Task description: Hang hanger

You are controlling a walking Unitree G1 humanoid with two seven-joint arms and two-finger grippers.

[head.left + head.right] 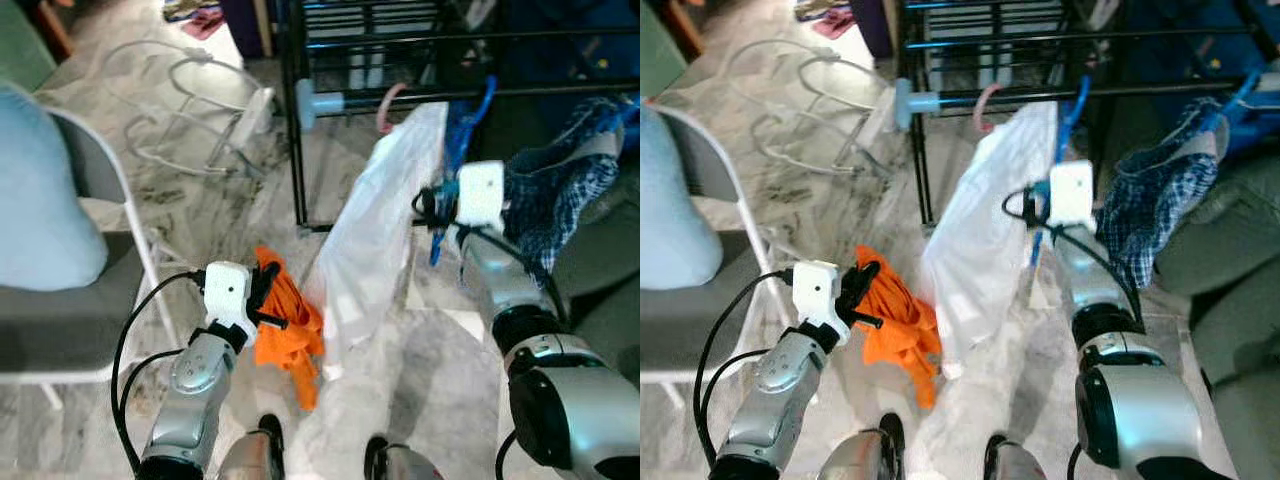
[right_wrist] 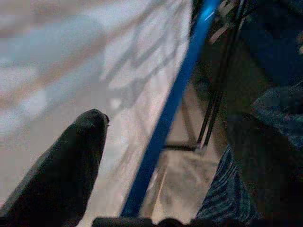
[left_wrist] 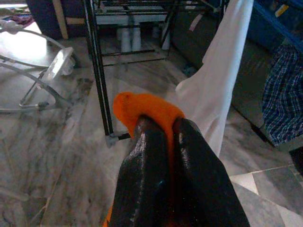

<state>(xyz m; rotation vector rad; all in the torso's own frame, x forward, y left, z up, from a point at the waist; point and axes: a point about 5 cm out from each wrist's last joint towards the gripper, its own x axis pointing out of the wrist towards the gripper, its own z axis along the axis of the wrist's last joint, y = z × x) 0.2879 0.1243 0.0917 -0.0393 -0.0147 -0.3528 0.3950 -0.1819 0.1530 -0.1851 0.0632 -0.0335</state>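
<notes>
- Right gripper [image 1: 1052,222] is up by the rack [image 1: 296,150], right at the blue hanger [image 1: 1072,120] next to the white shirt [image 1: 380,230].
- Wrist cam: one black finger [image 2: 66,165] sits on the shirt side of the blue bar, the other seems to be on the far side, so the jaws look spread around it. Can't say they're actually pinching it.
- The bar's long axis runs up and away from the fingers, toward the rail [image 1: 1120,92]. Looks like the hook is already at or over the rail, but it's too small to be sure.
- That's the bit that matters imo: the hook end points up to the rail, and the right arm is much the nearer one.
- Left gripper [image 1: 268,300] is down low, well away, fingers [image 3: 147,156] clamped tight on an orange cloth [image 1: 290,335].
- Plaid shirt [image 1: 550,190] hangs just beside the hanger, could snag.
</notes>
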